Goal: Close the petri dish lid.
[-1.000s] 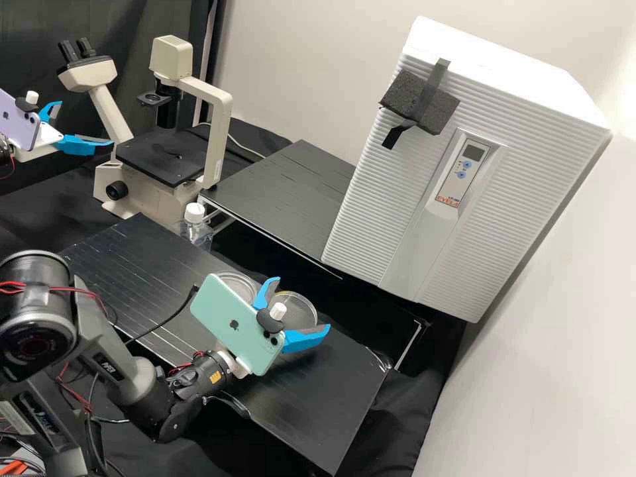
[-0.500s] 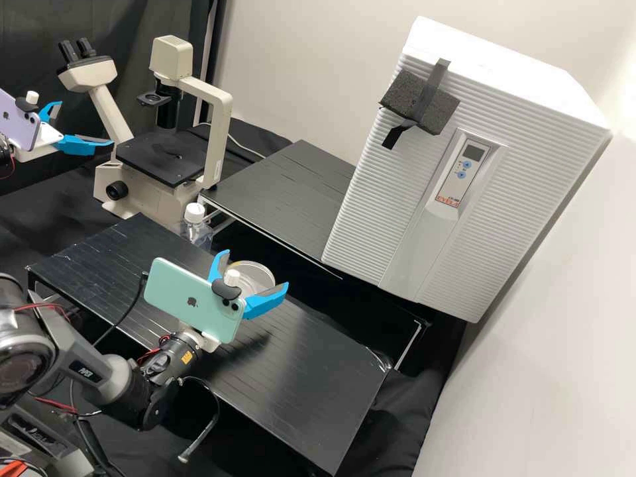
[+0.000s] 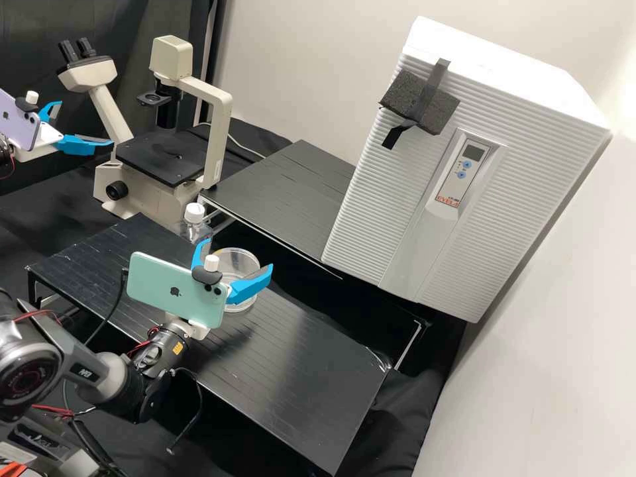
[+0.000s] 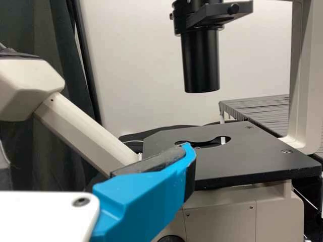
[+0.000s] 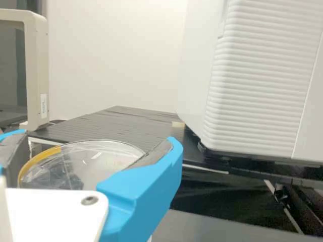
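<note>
In the high view my right gripper (image 3: 237, 255) is shut on a clear petri dish lid (image 3: 242, 262) above the front black shelf. Part of a clear dish (image 3: 246, 305) shows just below the lid and blue finger; whether they touch I cannot tell. The right wrist view has the lid (image 5: 108, 157), with a yellow edge mark, between the fingers of my right gripper (image 5: 99, 136). My left gripper (image 3: 86, 122) stands open and empty at the high view's far left, by the microscope. One finger of my left gripper (image 4: 91, 151) crosses the left wrist view.
A microscope (image 3: 149, 192) stands behind the front shelf (image 3: 298, 377). Next to it is a white-capped bottle (image 3: 195, 225). The rear shelf (image 3: 285, 199) adjoins a large white ribbed box (image 3: 503, 159) at the right.
My right gripper has moved left and somewhat toward the rear with the lid, now over the other dish part. The left gripper has kept still.
</note>
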Controlling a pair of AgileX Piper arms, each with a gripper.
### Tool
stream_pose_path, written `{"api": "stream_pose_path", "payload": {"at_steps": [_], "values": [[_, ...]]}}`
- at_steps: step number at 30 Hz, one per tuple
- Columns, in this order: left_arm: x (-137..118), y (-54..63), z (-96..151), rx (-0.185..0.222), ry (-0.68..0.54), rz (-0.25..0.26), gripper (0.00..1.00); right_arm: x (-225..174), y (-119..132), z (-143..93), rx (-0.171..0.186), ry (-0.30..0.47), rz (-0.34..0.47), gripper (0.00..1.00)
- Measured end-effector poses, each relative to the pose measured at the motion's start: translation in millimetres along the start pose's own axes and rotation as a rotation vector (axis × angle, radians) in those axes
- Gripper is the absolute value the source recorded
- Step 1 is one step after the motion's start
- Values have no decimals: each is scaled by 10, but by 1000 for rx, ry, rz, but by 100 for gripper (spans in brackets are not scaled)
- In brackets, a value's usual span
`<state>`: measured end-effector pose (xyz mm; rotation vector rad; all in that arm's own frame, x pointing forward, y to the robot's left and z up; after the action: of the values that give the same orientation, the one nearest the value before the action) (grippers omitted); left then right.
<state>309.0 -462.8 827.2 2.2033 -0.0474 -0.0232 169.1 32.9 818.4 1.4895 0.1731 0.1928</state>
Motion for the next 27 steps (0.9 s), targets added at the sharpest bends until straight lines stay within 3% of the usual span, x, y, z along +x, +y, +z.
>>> {"api": "stream_pose_path", "payload": {"at_steps": [14, 27], "values": [[0, 0, 0, 0, 0, 0, 100, 46, -123, -29, -58, 4, -47, 0], [0, 0, 0, 0, 0, 0, 100, 66, -162, 79, -54, -54, -70, 0]]}}
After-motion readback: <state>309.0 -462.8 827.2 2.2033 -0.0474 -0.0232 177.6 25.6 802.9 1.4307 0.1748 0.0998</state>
